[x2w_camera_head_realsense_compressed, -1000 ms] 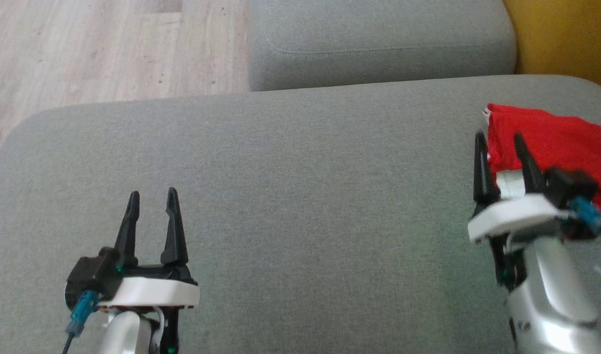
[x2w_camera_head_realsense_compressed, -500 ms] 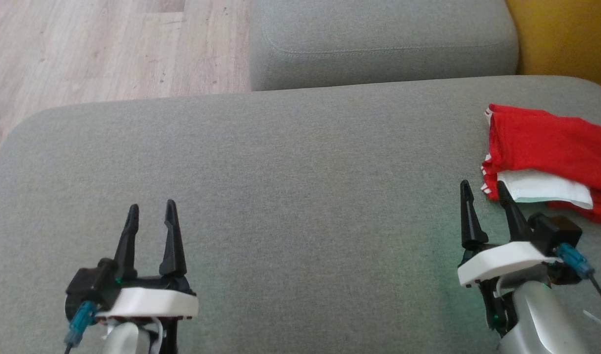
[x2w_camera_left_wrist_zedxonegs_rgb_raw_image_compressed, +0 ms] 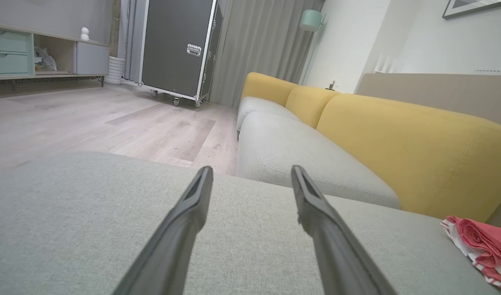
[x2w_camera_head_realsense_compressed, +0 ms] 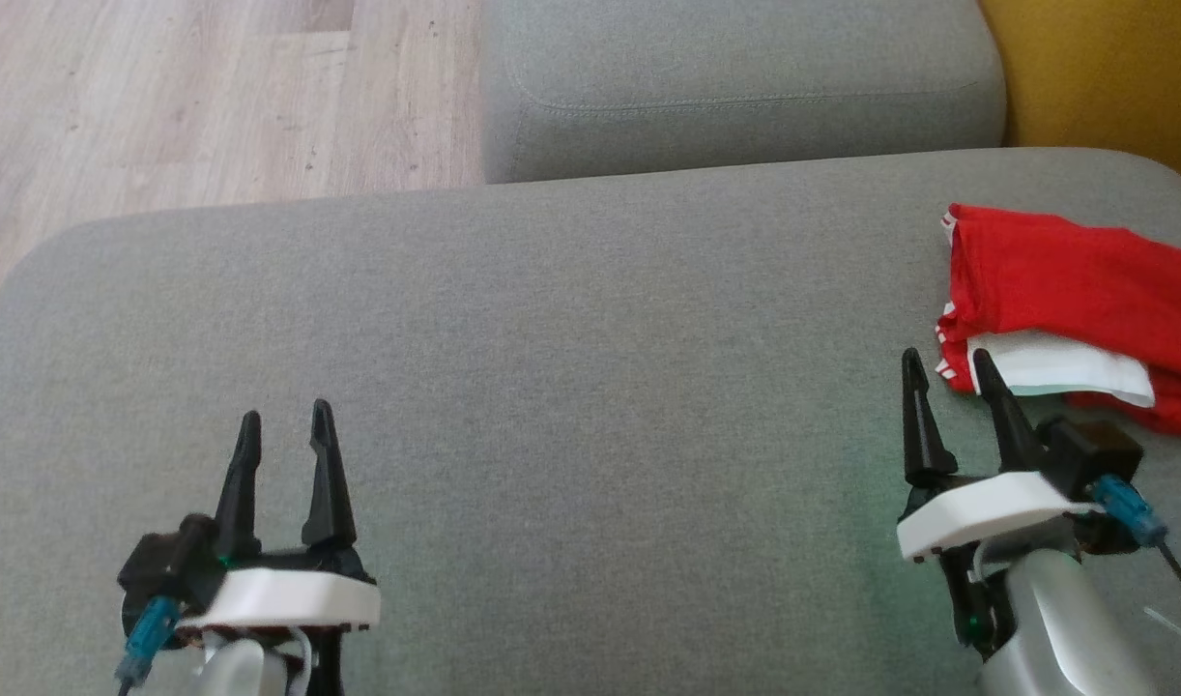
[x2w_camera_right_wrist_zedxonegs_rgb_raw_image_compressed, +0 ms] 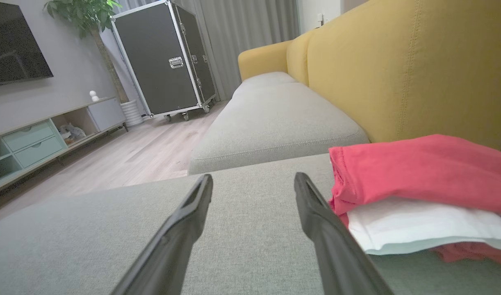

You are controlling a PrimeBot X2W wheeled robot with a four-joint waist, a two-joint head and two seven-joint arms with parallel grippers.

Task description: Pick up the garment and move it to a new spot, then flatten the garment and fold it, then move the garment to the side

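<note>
The red garment [x2w_camera_head_realsense_compressed: 1074, 280] lies folded at the right end of the grey seat [x2w_camera_head_realsense_compressed: 590, 319], close to the yellow backrest [x2w_camera_head_realsense_compressed: 1103, 77]. A white part shows at its front edge. The right gripper [x2w_camera_head_realsense_compressed: 946, 360] stands just beside it, on its left, jaws wide apart and holding nothing. Whether one finger touches the cloth, I cannot tell for sure. The left gripper [x2w_camera_head_realsense_compressed: 285, 414] is well apart from it, also spread wide and empty.
</note>
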